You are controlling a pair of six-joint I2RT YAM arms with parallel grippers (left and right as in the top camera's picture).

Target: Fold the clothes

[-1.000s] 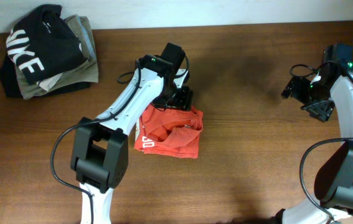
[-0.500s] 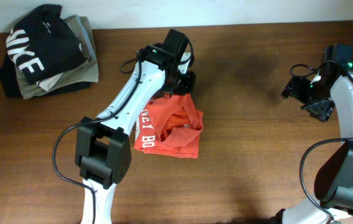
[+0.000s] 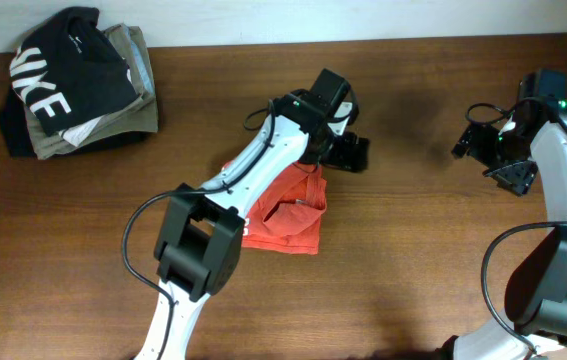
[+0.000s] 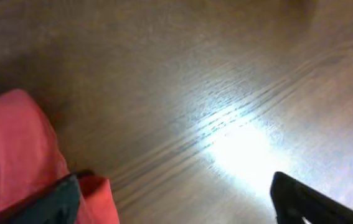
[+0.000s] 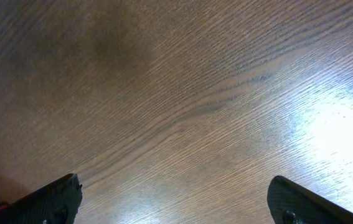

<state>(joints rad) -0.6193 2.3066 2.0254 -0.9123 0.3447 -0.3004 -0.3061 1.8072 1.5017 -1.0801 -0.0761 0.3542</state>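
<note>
Nearest the robot, in the middle of the desk point(image 3: 413, 260), lies the T-shirt point(image 3: 288, 215). It is a red-orange bundle, roughly squared but rumpled, with a raised ridge of cloth across its top, and the left arm's forearm covers its left side. It looks light and limp. It would probably sag from any single pinch, and a loose layer could slide over the smooth wood instead of lifting. The best hold is likely a doubled edge or a corner, pinched low against the wood so that all layers come up together. The far right corner is the closest one to the left claw.

Just beyond that corner hangs the left claw point(image 3: 348, 152). Its fingers are spread wide and hold nothing. The left wrist view shows bare wood between them and red cloth beside one finger point(image 4: 64, 199).

Well off to the right, the right claw point(image 3: 491, 160) is also spread and empty over bare wood.

In the far left corner a black garment point(image 3: 68, 65) with white letters sits on olive-grey folded garments point(image 3: 135, 55).
</note>
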